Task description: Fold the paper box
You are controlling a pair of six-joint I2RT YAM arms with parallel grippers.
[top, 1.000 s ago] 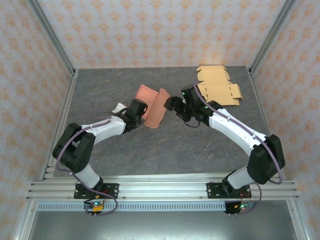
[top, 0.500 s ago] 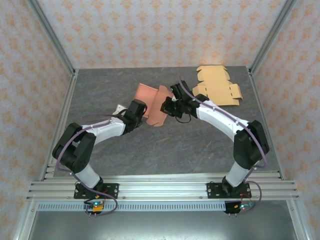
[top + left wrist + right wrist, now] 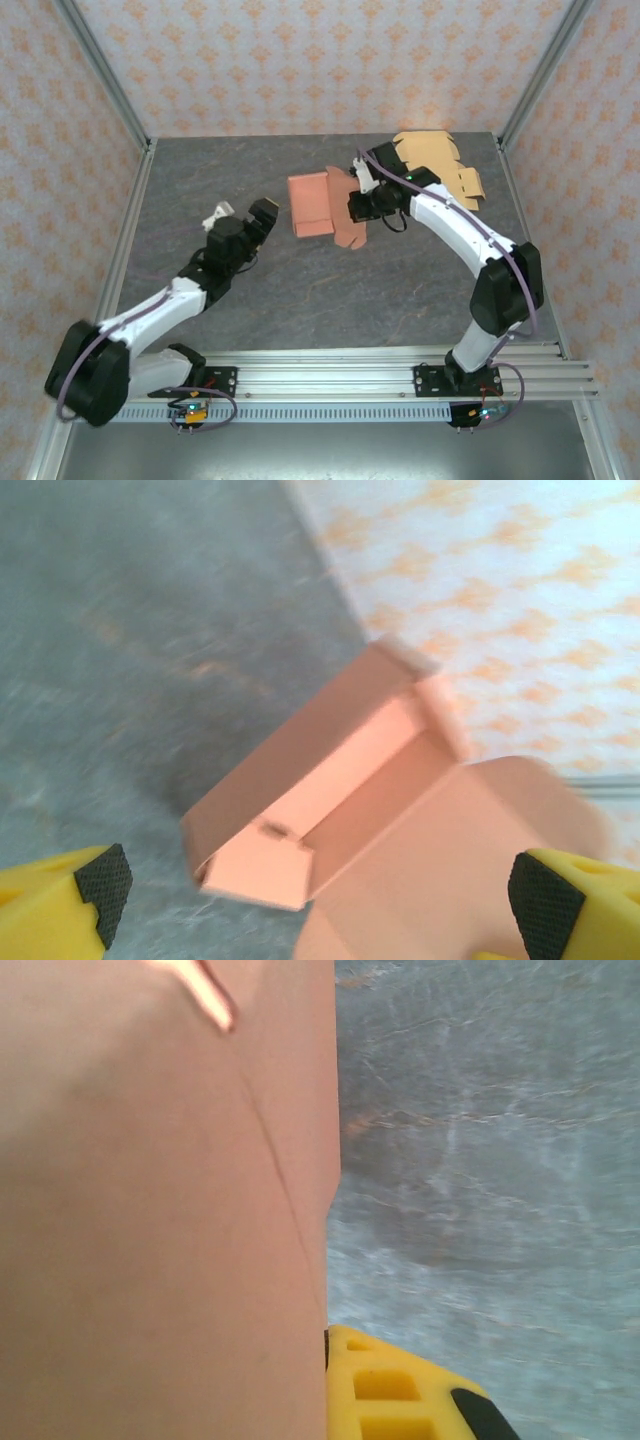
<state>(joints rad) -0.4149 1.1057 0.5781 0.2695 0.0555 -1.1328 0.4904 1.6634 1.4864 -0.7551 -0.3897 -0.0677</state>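
– Salmon-pink card: the paper box (image 3: 312,205) sits beyond the middle of the table (image 3: 200,180), nearer the far edge. It is partly folded, with a rounded flap (image 3: 350,232) hanging toward the near side.

– Anything inside it?

– My left wrist camera looks into its open side. I see folded walls and a small tab (image 3: 262,870) at the mouth. That view is blurred, so finer detail escapes me.

– Any print or label?

– Too blurred for me to read anything.

– Who has hold of it?

– My right gripper (image 3: 358,205) is clamped tight on the box's right side. On the right wrist camera the card lies flat against a yellow finger (image 3: 385,1385). I cannot tell whether the box touches the surface.

– And the left?

– My left gripper (image 3: 240,214) is spread wide and holds nothing. It sits left of the box and apart from it, with its black pads (image 3: 100,880) pointing at it.

– Other stock?

– Tan flat blanks (image 3: 440,170) lie in the far right corner, just beyond the right arm (image 3: 460,235).

– The room?

– Grey, stone-patterned tabletop, aluminium posts (image 3: 100,75) at the far corners, and wallpaper (image 3: 320,60) with an orange motif on three sides.
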